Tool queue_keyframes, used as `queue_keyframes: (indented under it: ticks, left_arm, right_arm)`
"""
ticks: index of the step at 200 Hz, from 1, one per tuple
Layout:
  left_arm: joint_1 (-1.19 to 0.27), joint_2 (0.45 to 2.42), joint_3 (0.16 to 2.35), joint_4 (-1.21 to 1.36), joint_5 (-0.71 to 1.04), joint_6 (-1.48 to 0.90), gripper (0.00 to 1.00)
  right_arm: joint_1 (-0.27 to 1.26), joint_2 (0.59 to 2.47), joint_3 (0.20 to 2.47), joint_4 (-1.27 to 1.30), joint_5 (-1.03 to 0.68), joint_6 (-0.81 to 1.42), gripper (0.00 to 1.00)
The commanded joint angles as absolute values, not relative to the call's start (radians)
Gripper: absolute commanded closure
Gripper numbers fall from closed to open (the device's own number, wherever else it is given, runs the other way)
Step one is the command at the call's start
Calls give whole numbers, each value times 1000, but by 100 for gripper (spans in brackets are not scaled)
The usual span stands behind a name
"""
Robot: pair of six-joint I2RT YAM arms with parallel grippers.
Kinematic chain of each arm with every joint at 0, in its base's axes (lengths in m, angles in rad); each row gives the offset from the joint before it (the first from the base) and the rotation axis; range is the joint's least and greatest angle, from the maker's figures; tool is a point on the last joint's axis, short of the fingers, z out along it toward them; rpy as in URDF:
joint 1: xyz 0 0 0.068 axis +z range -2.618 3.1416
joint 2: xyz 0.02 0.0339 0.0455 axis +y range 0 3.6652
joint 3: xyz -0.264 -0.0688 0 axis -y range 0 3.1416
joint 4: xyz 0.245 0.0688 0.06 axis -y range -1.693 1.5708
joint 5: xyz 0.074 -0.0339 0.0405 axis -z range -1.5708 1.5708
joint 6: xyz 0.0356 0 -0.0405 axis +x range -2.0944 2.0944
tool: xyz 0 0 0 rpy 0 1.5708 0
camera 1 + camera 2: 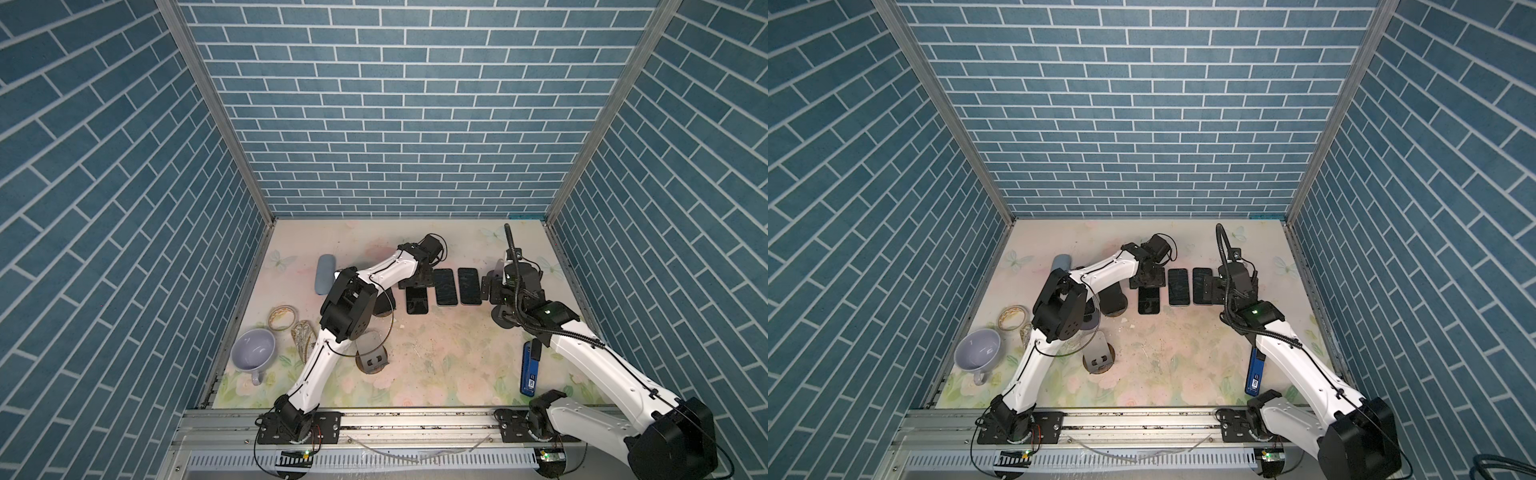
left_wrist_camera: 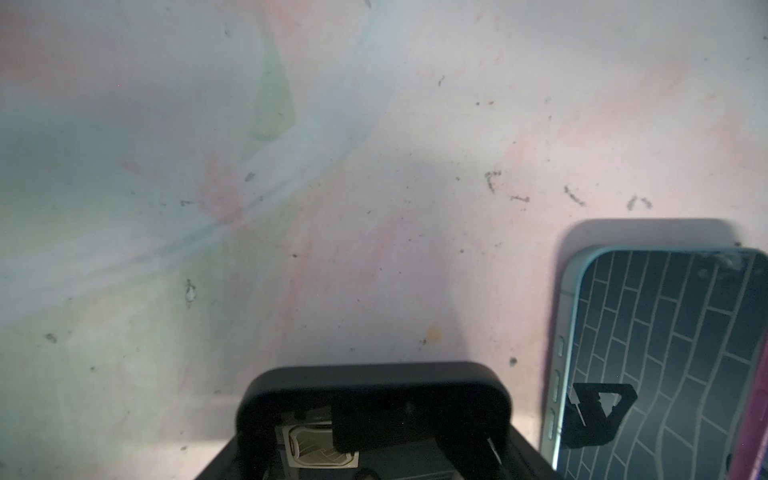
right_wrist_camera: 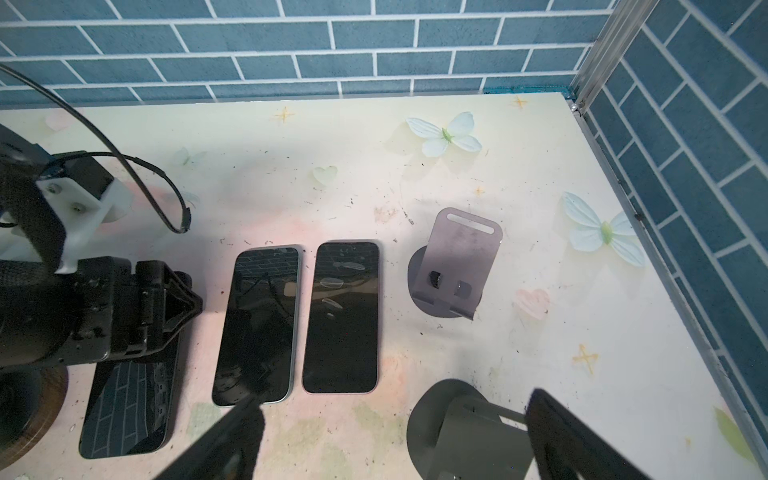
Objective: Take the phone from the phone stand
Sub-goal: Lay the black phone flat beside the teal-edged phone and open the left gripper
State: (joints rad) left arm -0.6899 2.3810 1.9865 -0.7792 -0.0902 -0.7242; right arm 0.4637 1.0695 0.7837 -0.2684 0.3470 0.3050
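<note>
Phone (image 1: 417,303) is off any stand. It lies flat on the table (image 1: 436,357), leftmost in a row of three, with its long axis running front to back. Left claw (image 1: 419,284) is shut on its far end, so the phone runs from that claw back toward the robot. Left arm is nearer. Right claw (image 1: 489,291) is open and holds nothing, right of the row above an empty stand (image 3: 465,440). Likely next step is to let go and lift straight up.

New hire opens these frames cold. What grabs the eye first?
Three dark phones lying flat in a row mid-table. The left gripper sits shut over the far end of the leftmost phone; the right gripper hangs open by the rightmost phone. An empty grey phone stand sits nearer the front.
</note>
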Motion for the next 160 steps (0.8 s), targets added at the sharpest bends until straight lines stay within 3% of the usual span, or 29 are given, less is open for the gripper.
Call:
queue_keyframes:
  ticks: [1,160]
  left_arm:
    - [-683,2426,1993,-810,-76,-724,25]
    - [-680,2361,1922,-787,-88,-716,16]
  right_arm:
    - [460,1066,759,-249,347,275,2]
    - [459,1072,761,-251,342,275,2]
